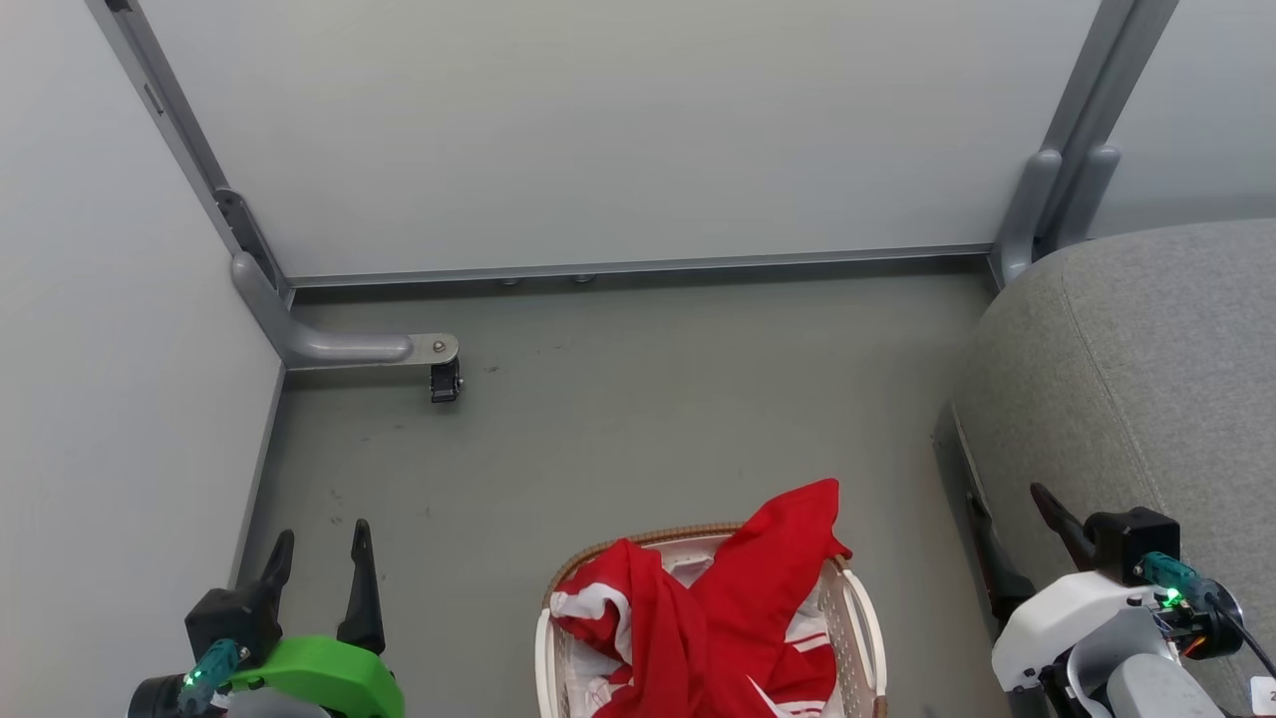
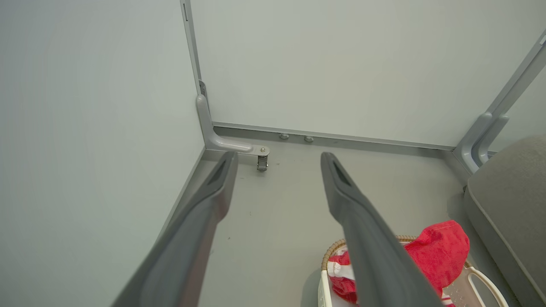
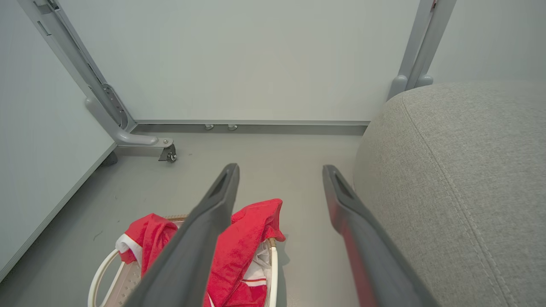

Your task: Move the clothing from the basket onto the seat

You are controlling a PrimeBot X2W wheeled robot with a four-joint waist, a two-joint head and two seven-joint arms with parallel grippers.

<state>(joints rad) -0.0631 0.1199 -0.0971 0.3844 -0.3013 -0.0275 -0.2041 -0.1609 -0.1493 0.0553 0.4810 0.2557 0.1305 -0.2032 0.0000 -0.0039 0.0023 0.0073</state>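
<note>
Jaws spread wide and empty on both the left gripper (image 2: pixel 278 154) and the right gripper (image 3: pixel 280 167). The clothing (image 1: pixel 728 598) is heaped in the basket (image 1: pixel 865 628) at 6 o'clock in the head view, one fold draped over the far rim. The seat (image 1: pixel 1146 379) sits at 3 o'clock, its rounded edge near the basket, with open floor (image 1: pixel 618 429) towards 12.

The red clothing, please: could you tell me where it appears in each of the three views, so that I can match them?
Head view: clothing at bottom centre, heaped in the basket, one fold over its far rim.
Left wrist view: lower right, left of the grey seat.
Right wrist view: lower left of centre, reaching the bottom edge.
Shared landmark: the small caster at the wall corner.
</note>
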